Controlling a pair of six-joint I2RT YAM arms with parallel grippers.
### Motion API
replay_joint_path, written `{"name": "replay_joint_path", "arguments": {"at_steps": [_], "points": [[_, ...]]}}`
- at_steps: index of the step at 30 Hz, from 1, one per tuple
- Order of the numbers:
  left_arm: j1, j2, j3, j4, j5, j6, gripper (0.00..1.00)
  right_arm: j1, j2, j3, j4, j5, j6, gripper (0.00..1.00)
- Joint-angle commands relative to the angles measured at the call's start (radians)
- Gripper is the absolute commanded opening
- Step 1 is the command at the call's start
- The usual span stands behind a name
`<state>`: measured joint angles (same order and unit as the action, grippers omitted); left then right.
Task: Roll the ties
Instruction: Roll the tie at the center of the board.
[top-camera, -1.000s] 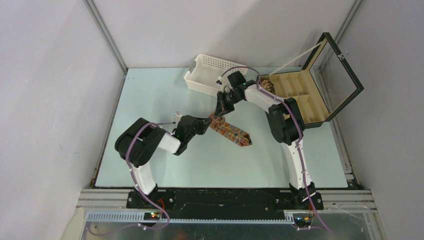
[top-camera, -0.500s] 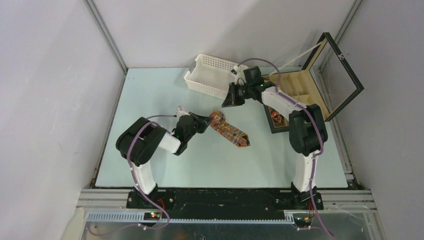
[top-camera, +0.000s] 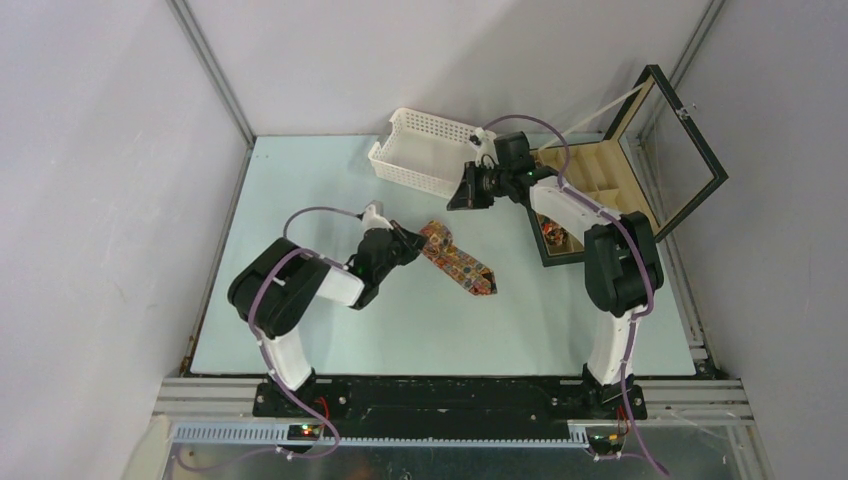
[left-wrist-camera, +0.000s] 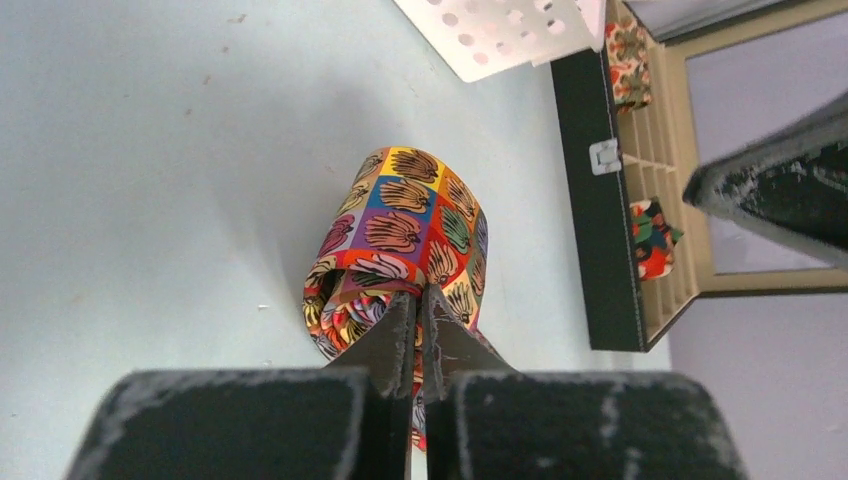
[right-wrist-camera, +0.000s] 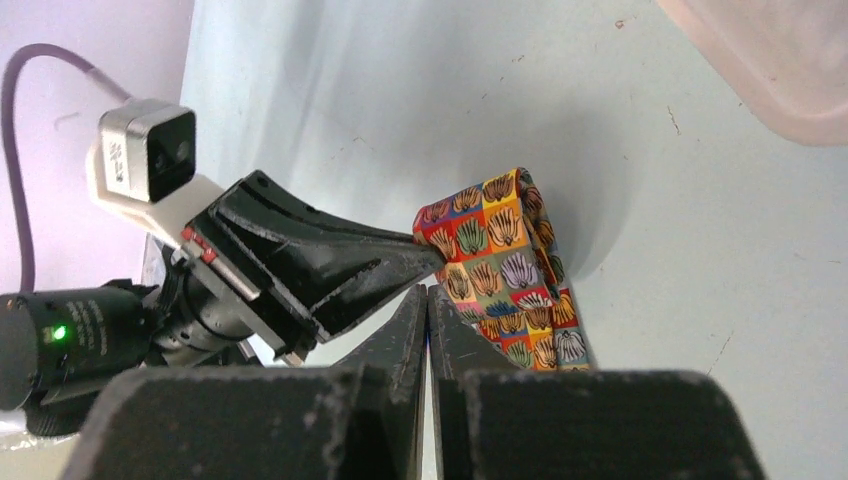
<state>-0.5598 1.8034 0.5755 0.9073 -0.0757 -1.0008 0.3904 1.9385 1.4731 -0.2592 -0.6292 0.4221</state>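
Your left gripper (left-wrist-camera: 418, 298) is pinched on the rolled end of the patterned tie (left-wrist-camera: 405, 215), which lies in front of the white perforated basket (top-camera: 415, 150), toward the arm bases. Your right gripper (right-wrist-camera: 427, 293), jaws together and empty, hovers at that basket's near corner. Rolling seems well along; next, turn the roll along the strip, tightly. Pale blue table (top-camera: 320, 200), grey walls (top-camera: 400, 60) behind the basket.

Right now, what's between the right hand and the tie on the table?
Nothing: only bare table lies between the right hand and the tie, as the top view shows.
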Motion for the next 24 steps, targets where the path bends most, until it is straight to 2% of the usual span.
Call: {"name": "replay_joint_path", "arguments": {"at_steps": [1, 17, 24], "points": [[-0.053, -0.077, 0.037, -0.070, -0.095, 0.198, 0.00, 0.002, -0.015, 0.002, 0.043, -0.011, 0.011, 0.04], [-0.204, -0.091, 0.044, -0.090, -0.197, 0.502, 0.00, 0.003, -0.009, 0.007, 0.041, -0.022, 0.009, 0.04], [-0.264, -0.077, 0.061, -0.121, -0.249, 0.583, 0.00, 0.003, -0.006, 0.009, 0.038, -0.024, 0.010, 0.03]]}}
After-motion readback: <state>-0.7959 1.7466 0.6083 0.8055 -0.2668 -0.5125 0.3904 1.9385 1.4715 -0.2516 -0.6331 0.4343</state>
